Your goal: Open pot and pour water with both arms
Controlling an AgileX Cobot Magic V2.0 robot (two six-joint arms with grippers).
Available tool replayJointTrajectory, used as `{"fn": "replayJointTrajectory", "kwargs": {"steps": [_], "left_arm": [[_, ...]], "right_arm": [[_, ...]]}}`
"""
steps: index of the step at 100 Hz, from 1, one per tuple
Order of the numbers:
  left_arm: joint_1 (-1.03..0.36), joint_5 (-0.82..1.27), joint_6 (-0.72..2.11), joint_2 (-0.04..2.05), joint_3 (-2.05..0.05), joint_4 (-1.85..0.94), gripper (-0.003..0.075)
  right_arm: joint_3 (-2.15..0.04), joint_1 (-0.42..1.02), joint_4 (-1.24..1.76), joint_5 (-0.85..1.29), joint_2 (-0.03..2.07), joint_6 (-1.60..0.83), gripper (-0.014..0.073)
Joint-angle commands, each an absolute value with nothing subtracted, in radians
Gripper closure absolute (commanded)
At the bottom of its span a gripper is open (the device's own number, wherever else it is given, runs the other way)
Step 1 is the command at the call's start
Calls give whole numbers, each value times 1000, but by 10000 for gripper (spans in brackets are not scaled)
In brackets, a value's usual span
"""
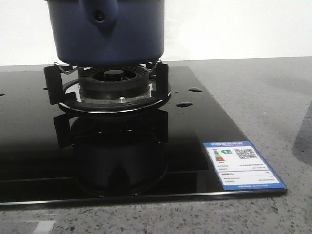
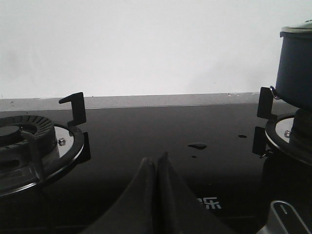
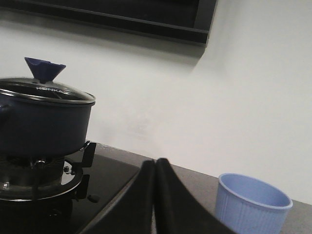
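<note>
The dark navy pot (image 1: 109, 31) stands on a gas burner (image 1: 114, 83), its handle lug facing the front camera. In the right wrist view the pot (image 3: 41, 122) wears a glass lid (image 3: 46, 93) with a blue knob (image 3: 44, 69). The left wrist view catches only the pot's side (image 2: 295, 68) at the frame edge. My left gripper (image 2: 156, 163) is shut and empty, low over the black glass hob, well short of the pot. My right gripper (image 3: 156, 163) is shut and empty too, between the pot and a pale-blue ribbed cup (image 3: 251, 204). Neither gripper shows in the front view.
The black glass hob (image 1: 195, 131) carries an energy label (image 1: 242, 165) at its front right corner. A second burner (image 2: 29, 146) with upright pan supports sits by the left gripper. Water drops (image 2: 197, 145) lie on the glass. Grey speckled counter (image 1: 273, 107) lies to the right of the hob.
</note>
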State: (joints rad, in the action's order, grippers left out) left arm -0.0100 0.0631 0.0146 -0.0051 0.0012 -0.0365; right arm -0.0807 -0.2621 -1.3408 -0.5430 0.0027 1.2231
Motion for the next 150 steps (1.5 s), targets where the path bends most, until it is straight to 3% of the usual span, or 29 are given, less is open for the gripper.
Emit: {"fn": "replayJointTrajectory", "kwargs": {"steps": [1, 91, 105, 125, 140, 150], "left_arm": [[-9, -9, 5, -31, 11, -46, 741], [-9, -9, 5, -31, 11, -46, 741], [-9, -9, 5, -31, 11, -46, 741], [-9, -9, 5, -31, 11, -46, 741], [-9, -9, 5, -31, 11, -46, 741], [-9, -9, 5, -31, 11, -46, 741]], "right_arm": [[-109, -261, -1309, -540, 14, 1223, 643], [-82, -261, -1221, -517, 18, 1206, 643], [-38, -242, -988, -496, 33, 1004, 643], [-26, -136, -530, -428, 117, 506, 643], [-26, -14, -117, -201, 125, 126, 643], [-21, 24, -69, -57, 102, 34, 643]]}}
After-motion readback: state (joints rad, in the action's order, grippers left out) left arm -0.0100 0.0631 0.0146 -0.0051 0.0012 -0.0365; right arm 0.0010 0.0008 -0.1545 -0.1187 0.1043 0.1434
